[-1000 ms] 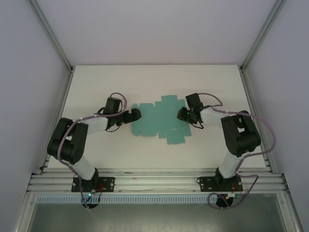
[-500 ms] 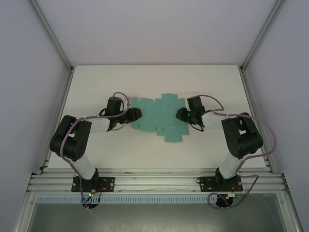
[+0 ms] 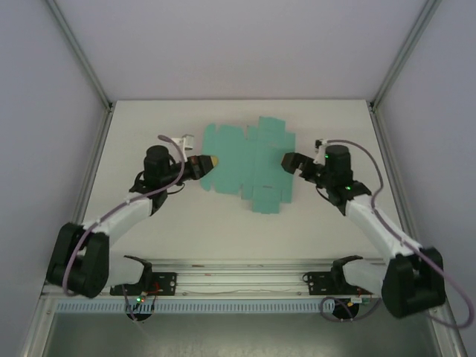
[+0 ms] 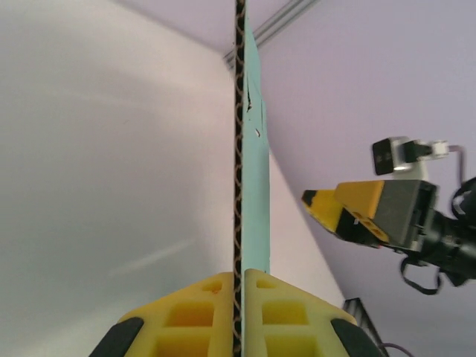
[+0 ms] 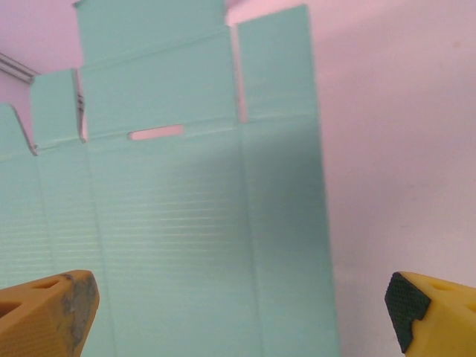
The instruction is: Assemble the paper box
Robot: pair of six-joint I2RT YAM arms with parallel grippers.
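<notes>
Claws at both ends of the paper box [image 3: 245, 165]
The left claw [image 3: 209, 161] is clamped on the flat green sheet's left edge, over the worktop [image 3: 149, 130]. The right claw [image 3: 289, 161] is spread wide, just beside the right edge. The long side runs claw to claw.

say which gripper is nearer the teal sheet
Left. The left gripper is shut on the teal sheet at its left edge; the right gripper hangs open beside its right edge, not touching.

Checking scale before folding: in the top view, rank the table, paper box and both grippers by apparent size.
1. table
2. paper box
3. left gripper and right gripper, which look about alike, so no ranking between them.
</notes>
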